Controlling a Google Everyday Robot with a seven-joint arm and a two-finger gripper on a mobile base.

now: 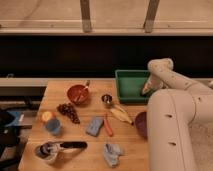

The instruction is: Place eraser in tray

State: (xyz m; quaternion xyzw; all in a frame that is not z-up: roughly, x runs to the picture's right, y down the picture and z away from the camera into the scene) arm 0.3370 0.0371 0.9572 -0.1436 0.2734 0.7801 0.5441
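Observation:
The green tray stands at the back right of the wooden table. My white arm reaches up along the right side and bends down over the tray. My gripper hangs low over the tray's right end, just inside its wall. The eraser does not show anywhere; whether it is in the gripper or behind it I cannot tell.
A purple bowl sits by my arm. On the table are a red bowl with a spoon, a metal cup, a banana, grapes, a light blue pad, a blue cup, a cloth and a black-handled tool.

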